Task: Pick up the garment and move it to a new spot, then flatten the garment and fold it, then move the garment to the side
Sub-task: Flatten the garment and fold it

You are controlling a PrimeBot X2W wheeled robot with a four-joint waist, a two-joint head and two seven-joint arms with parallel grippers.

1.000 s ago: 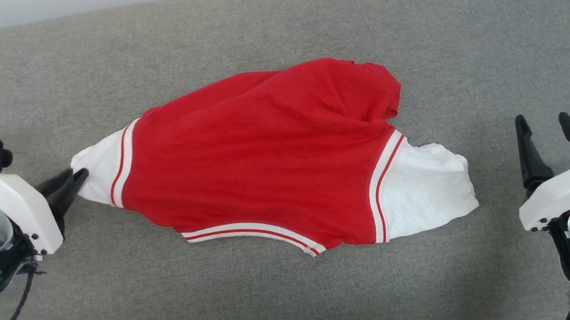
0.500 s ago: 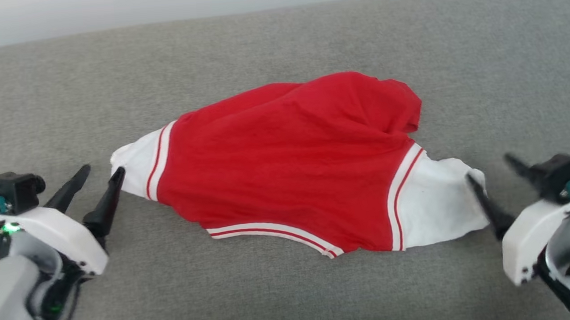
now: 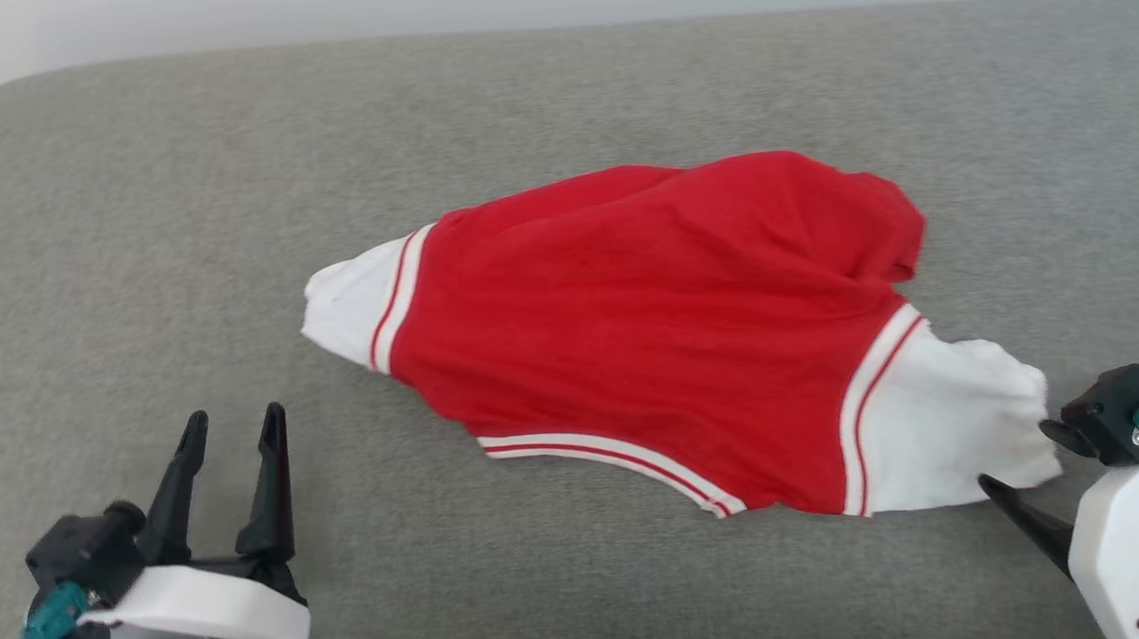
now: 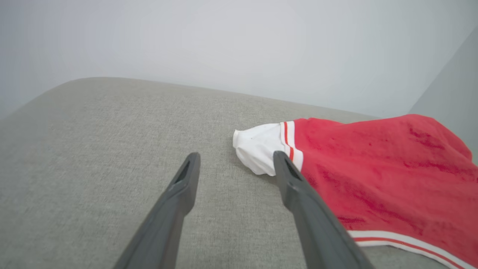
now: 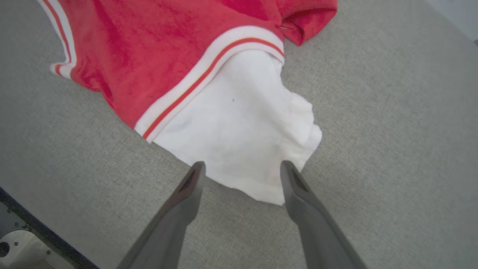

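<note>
Head view: the garment (image 3: 651, 344) lies spread on the grey fabric surface (image 3: 123, 240). The left pincer (image 3: 235, 415) is released, apart from it.

Left wrist view: fingers parted, white end just beyond.

Right wrist view: the right pincer (image 5: 242, 163) is released, its tips flanking the white panel's edge.

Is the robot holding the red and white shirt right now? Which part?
No, nothing is held. The left gripper is open, apart from the garment; the right gripper is open at its white end's edge.

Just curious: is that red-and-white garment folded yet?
Spread out, not folded: the red fabric garment lies rumpled, both white ends showing.
</note>
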